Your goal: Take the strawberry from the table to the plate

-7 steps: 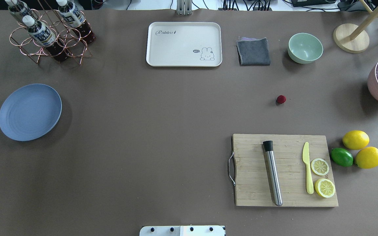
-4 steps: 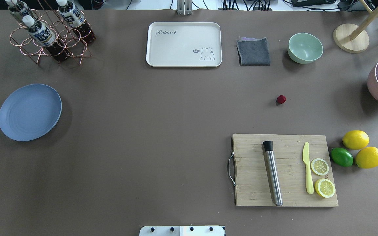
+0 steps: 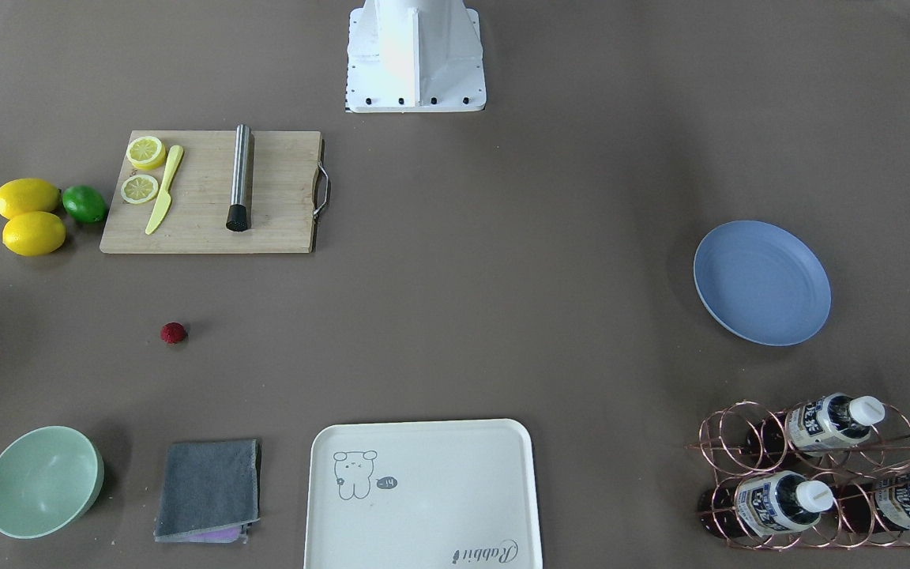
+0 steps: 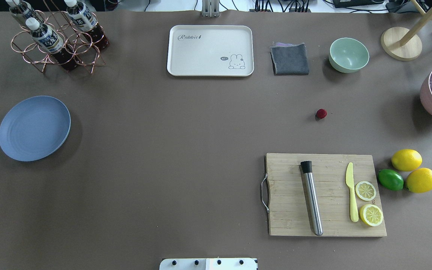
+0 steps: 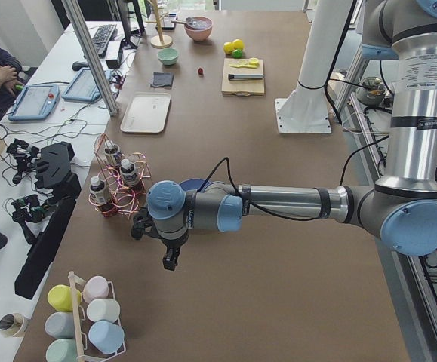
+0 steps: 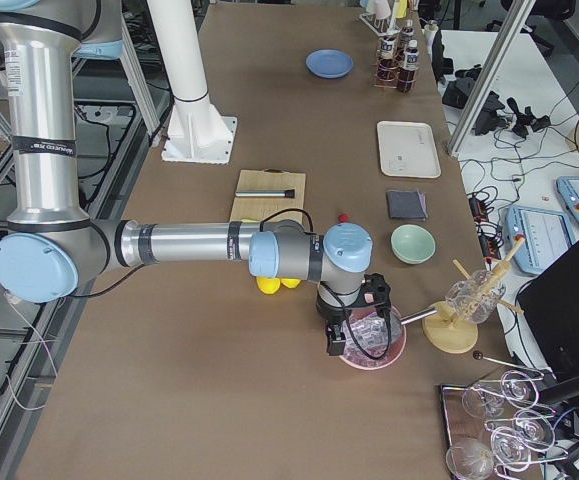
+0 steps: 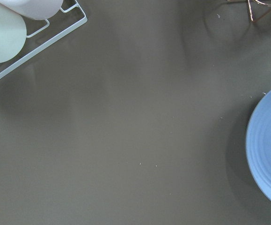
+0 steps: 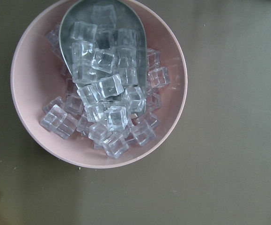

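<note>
Jaws on both grippers show only in the side views, but both pairs are spread wide. The left gripper (image 5: 170, 260) and the right gripper (image 6: 335, 342) each hang pointing down from the near arm of their side view.

Beneath both sets of jaws runs the table (image 4: 163, 150), a wide matte grey-brown top. The cutting board (image 4: 287, 195) lies well apart from the right jaws and far from the left ones. The plate (image 4: 34, 128), round, shallow and periwinkle blue with faint rings, sits near the left jaws but off to one side of them; the left wrist view catches only its edge. The bowl (image 8: 170, 51), pink and holding ice cubes (image 8: 102, 84) and a metal scoop (image 8: 74, 16), sits below the right jaws, just off to one side.

The strawberry (image 4: 321, 113) is a tiny, roundish, dark red berry with a bumpy skin. It lies alone on the bare table, touched by nothing. It is well apart from the right jaws, between the cutting board and a folded grey cloth (image 4: 290, 59), and far across the table from the left jaws and the plate.
</note>
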Controlling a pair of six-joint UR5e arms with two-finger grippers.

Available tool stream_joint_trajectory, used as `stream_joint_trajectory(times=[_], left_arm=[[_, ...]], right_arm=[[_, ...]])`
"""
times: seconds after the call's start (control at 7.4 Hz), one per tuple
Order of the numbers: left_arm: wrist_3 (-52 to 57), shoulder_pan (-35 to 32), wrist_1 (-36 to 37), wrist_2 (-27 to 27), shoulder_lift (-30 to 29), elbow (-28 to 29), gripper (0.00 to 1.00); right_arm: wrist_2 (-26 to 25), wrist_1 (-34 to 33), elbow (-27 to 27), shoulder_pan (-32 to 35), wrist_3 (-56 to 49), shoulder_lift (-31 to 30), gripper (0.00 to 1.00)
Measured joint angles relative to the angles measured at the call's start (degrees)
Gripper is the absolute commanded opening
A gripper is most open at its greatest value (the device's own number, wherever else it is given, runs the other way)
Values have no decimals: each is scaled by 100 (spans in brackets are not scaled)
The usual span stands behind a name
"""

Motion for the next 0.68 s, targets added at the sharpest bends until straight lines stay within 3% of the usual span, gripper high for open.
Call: stream_joint_trajectory(times=[0.27,0.68], left_arm=[[24,12,-180,-6,-11,8,98],[-57,26,-1146,-7,79,265,98]], right_arm=[[9,0,-22,-1,5,-28,100],[100,140,26,-42,11,6,100]])
